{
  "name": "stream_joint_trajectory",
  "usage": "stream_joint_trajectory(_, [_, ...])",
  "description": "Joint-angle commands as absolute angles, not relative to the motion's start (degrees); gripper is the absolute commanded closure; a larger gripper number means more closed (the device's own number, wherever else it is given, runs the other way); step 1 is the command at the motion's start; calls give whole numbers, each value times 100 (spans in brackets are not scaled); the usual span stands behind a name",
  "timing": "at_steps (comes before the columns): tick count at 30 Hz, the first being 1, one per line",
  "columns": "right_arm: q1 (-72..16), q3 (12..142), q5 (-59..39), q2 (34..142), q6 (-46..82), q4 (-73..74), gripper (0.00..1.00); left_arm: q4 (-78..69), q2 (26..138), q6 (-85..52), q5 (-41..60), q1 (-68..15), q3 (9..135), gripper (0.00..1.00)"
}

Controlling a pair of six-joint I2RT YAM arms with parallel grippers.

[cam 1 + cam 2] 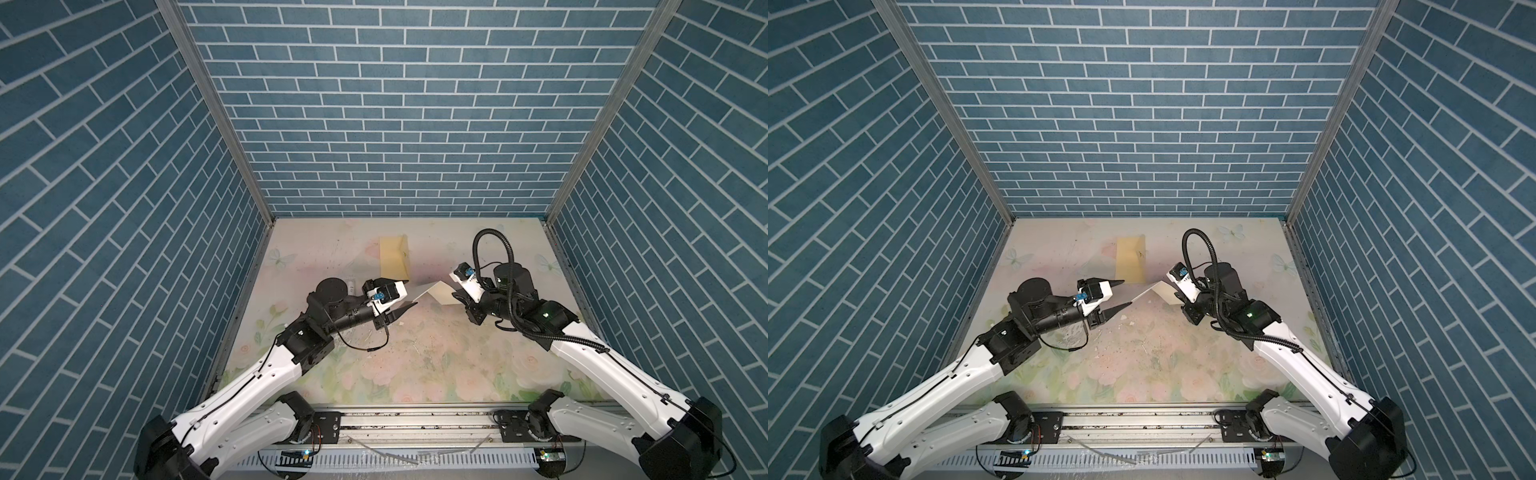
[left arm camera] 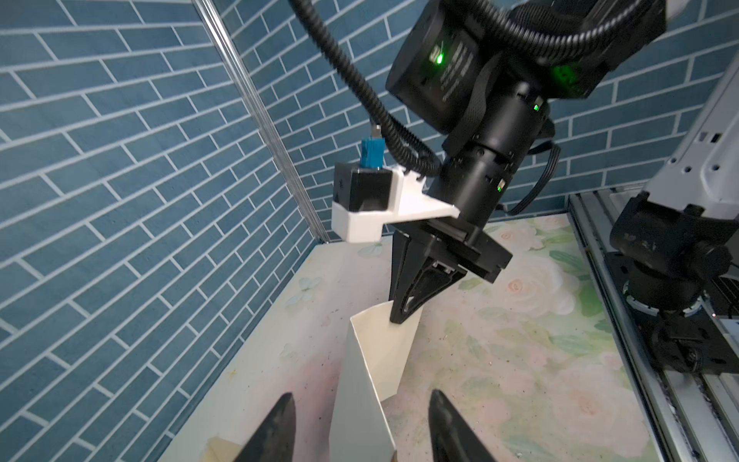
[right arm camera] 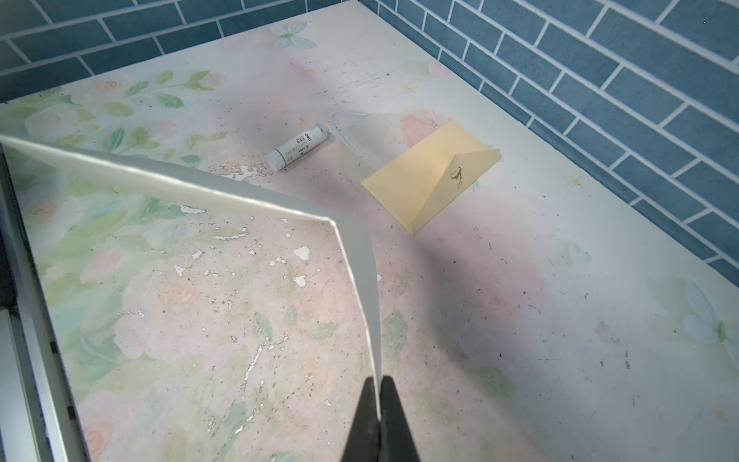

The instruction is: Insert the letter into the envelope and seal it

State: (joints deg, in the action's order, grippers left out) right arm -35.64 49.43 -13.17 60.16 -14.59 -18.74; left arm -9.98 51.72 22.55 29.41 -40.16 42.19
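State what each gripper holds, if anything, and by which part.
The right gripper pinches the folded letter by one edge. The left gripper, fingers open, holds nothing.

From here the letter is up off the flowered worktop, bent into a sharp peak between the two arms. Its right end runs in at the right claw, which sits under its white camera mount, so the grip itself is hidden. The thin left end points at the left claw, whose dark fingers stand apart on either side of that edge; I cannot tell whether they touch it. Behind them, nearer the blue brick wall, the envelope lies on the worktop. A small white tube lies beside the left arm.
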Motion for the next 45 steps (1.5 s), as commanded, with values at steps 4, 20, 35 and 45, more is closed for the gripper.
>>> stream_joint_trajectory(4, [-3533,4615,-1529,5782,-2263,-1673,100,-527,5170,2137,2886,-3984,4559,41])
stream_joint_trajectory(20, [-3542,4550,-3077,5699,-2669,-1680,100,-749,6253,2249,3749,-3955,4729,48])
stream_joint_trajectory(35, [-3611,4875,-3774,5984,-2240,-1752,100,-947,6570,2417,4293,-3956,4562,50])
stream_joint_trajectory(45, [-3658,5098,-3542,6134,-2030,-1929,100,-978,6546,2406,4331,-3955,4564,52])
